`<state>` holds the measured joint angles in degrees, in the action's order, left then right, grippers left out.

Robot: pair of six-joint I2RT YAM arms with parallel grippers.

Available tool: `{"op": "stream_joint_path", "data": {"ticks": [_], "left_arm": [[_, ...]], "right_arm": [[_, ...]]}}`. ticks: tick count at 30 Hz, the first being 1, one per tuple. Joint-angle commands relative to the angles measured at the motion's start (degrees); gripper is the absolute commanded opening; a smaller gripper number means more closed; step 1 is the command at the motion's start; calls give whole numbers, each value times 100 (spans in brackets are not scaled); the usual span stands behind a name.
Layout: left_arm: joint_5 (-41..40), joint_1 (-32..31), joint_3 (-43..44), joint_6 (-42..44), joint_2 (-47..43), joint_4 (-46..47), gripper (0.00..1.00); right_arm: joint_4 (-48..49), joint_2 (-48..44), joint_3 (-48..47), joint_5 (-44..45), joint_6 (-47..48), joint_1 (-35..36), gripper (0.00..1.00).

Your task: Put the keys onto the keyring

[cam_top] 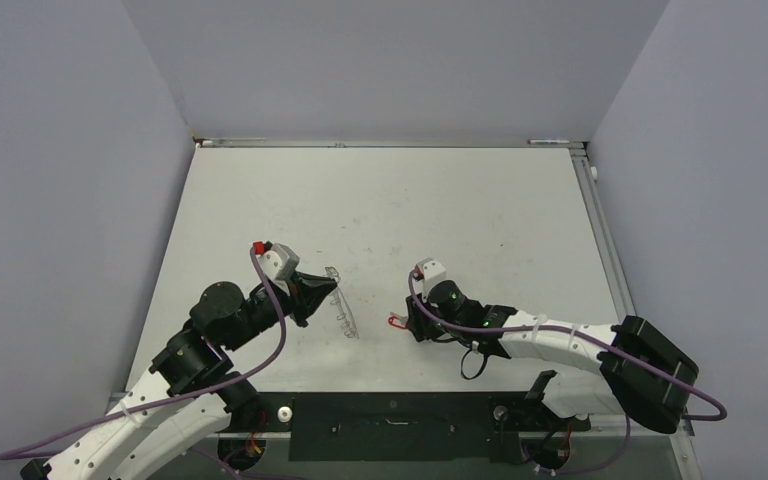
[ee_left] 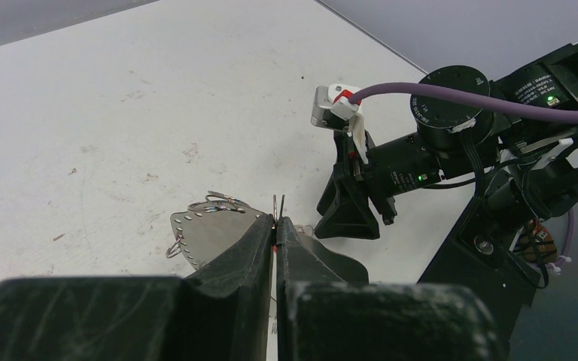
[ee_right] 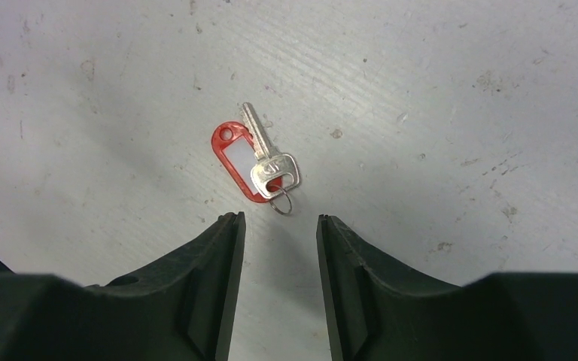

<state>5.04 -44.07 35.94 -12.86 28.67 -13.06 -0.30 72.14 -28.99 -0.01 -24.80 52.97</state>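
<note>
On the scuffed white bench (ee_right: 459, 75), a light, slippery red-tagged silvery key (ee_right: 267, 162) lies just ahead of the right tool (ee_right: 280, 218), jaws apart, probably best pinched by its tag, while the left tool (ee_left: 277, 222) clamps the thin silvery hoop keyring (cam_top: 350, 325).

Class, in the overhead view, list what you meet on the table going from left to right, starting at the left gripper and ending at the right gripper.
In order: left gripper, jaws shut → keyring → key with red tag → right gripper, jaws apart.
</note>
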Motion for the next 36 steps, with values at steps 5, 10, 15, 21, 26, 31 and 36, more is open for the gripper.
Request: {"op": "stream_joint_path", "data": {"ticks": [5, 10, 15, 21, 26, 31, 36], "left_arm": [[97, 44, 35, -41, -19, 436, 0], [96, 39, 33, -41, -13, 436, 0], [94, 42, 30, -41, -11, 436, 0], [86, 43, 35, -41, -10, 430, 0], [59, 44, 31, -41, -10, 418, 0], [50, 43, 34, -41, -10, 410, 0], [50, 41, 34, -41, -6, 412, 0]], "right_arm": [[1173, -9, 475, -274, -294, -85, 41], [1627, 58, 764, -733, -349, -402, 39], [2045, 178, 991, -1181, -406, -753, 39], [2482, 466, 1071, -1656, -421, -849, 38], [2541, 543, 1089, -1756, -454, -850, 35], [2486, 480, 1113, -1766, -473, -845, 29], [2568, 465, 1167, -1715, -482, -847, 25]]}}
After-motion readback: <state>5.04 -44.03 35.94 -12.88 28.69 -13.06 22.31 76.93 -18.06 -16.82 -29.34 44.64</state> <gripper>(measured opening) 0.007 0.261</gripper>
